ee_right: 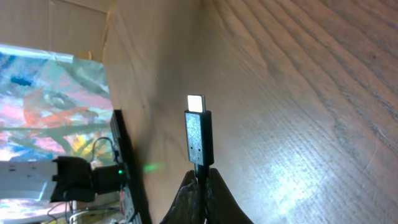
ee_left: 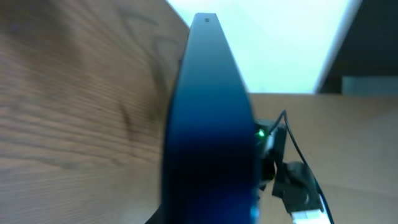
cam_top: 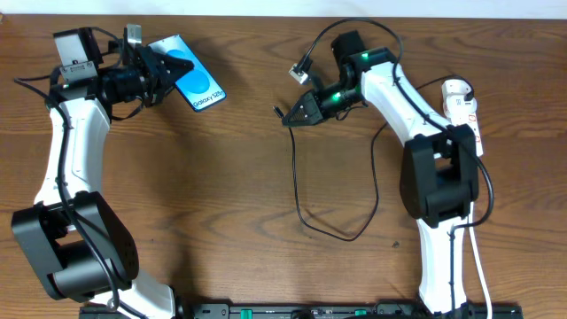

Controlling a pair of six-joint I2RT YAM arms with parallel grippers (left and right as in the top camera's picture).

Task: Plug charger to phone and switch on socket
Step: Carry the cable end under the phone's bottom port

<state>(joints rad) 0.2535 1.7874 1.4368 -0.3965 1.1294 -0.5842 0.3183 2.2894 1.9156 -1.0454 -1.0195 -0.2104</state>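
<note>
The phone [cam_top: 197,75], blue screen with "Galaxy S25" text, is held at the top left by my left gripper [cam_top: 159,71], which is shut on its left end. In the left wrist view the phone [ee_left: 208,124] fills the middle, seen edge-on. My right gripper [cam_top: 297,113] is shut on the charger's black cable just behind its plug tip [ee_right: 198,134], which points toward the phone. The cable [cam_top: 301,199] loops down across the table. The white socket [cam_top: 462,102] lies at the far right, beside the right arm.
The socket's white cord [cam_top: 481,266] runs down the right side to the front edge. A black rail [cam_top: 292,310] spans the table's front edge. A wide stretch of bare wood lies between the phone and the plug tip.
</note>
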